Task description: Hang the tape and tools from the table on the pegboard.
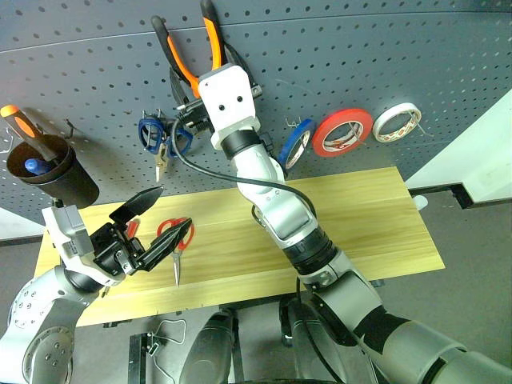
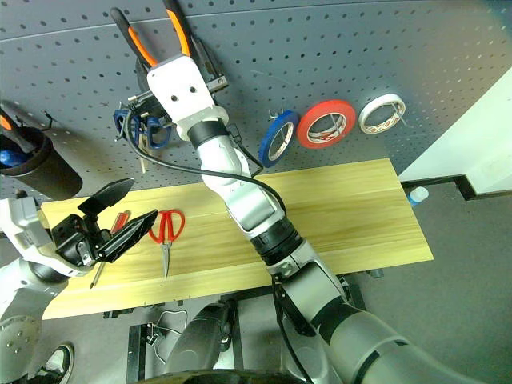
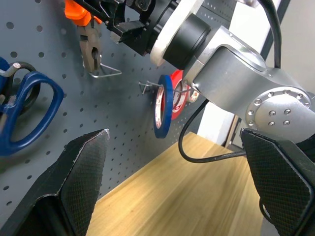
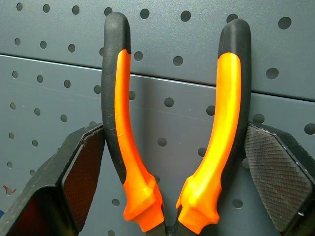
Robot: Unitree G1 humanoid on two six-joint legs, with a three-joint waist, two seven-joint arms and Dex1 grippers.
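Note:
The orange-and-black pliers (image 4: 172,147) hang nose-down from a wire hook on the grey pegboard (image 1: 400,48), handles up. My right gripper (image 4: 174,130) is open, with one finger on each side of the handles. The blue tape (image 1: 297,144) hangs on a hook to the right of that arm. Red-handled scissors (image 1: 175,236) lie on the left part of the wooden table (image 1: 360,232). Beside them lies a red-handled screwdriver (image 2: 118,222), partly hidden by my left gripper (image 1: 170,210). That gripper hovers open and empty above them.
A red-orange roll (image 1: 342,133) and a white roll (image 1: 396,122) hang right of the blue tape. Blue-handled scissors (image 1: 160,134) hang left of my right arm. A black cup (image 1: 56,172) holding an orange-and-black screwdriver (image 1: 20,120) hangs at the far left.

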